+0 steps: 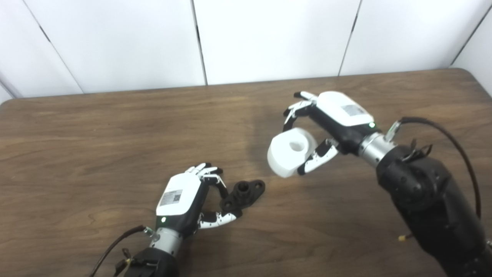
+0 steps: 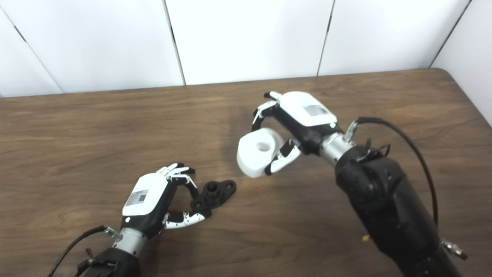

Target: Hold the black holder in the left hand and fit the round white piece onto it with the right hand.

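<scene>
The black holder point(image 1: 243, 194) is a flat flange with a short round post in its middle, lying low over the wooden table point(image 1: 77, 146). My left hand point(image 1: 192, 196) is shut on its near end, thumb and fingers pinching it. My right hand point(image 1: 321, 127) is shut on the round white piece point(image 1: 290, 151), a thick ring with a hole in its centre. It holds the piece in the air, up and to the right of the holder, clearly apart from it. The same shows in the right eye view: holder point(image 2: 214, 194), white piece point(image 2: 258, 151).
The table's far edge meets a white panelled wall point(image 1: 269, 38). The table's right corner point(image 1: 467, 73) is rounded. A black cable point(image 1: 457, 150) loops off my right forearm.
</scene>
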`<state>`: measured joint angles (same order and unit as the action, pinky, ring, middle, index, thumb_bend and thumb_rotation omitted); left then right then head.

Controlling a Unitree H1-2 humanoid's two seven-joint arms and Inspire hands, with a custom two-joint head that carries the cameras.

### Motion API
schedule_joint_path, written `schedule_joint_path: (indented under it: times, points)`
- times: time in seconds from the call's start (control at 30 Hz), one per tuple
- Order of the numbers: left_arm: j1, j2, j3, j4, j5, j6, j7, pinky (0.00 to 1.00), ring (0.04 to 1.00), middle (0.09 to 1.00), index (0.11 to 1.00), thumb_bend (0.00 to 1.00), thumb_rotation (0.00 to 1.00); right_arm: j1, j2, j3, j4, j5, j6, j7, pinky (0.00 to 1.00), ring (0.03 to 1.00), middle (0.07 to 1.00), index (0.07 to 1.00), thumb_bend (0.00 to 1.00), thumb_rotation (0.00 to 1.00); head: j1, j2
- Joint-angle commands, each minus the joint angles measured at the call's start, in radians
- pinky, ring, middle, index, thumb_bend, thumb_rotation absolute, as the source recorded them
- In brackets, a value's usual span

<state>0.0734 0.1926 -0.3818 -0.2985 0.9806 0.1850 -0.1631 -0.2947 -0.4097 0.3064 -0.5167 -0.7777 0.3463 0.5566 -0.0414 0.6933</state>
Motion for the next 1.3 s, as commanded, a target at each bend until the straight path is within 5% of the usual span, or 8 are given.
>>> schedule_joint_path:
  times: [0.0, 0.47, 1.27]
  points:
    - [0.016, 0.01, -0.032, 0.046, 0.039, 0.037, -0.083, 0.91, 0.914, 0.83, 0.491, 0.51, 0.05, -0.029, 0.01, -0.007, -0.045, -0.022, -0.017, -0.004, 0.87, 0.95, 0.791, 0.484, 0.52, 0.13, 0.001, 0.002]
    - [0.012, 0.003, -0.05, 0.042, 0.042, 0.061, -0.085, 0.91, 0.916, 0.832, 0.491, 0.51, 0.05, -0.046, 0.108, 0.019, -0.056, -0.035, -0.028, 0.017, 0.87, 0.952, 0.798, 0.484, 0.52, 0.14, 0.026, 0.007]
    - [-0.003, -0.007, -0.08, 0.047, 0.05, 0.102, -0.093, 0.93, 0.925, 0.838, 0.491, 0.51, 0.05, -0.053, 0.136, 0.031, -0.057, -0.023, -0.032, 0.055, 0.86, 0.956, 0.801, 0.485, 0.52, 0.13, 0.052, 0.021]
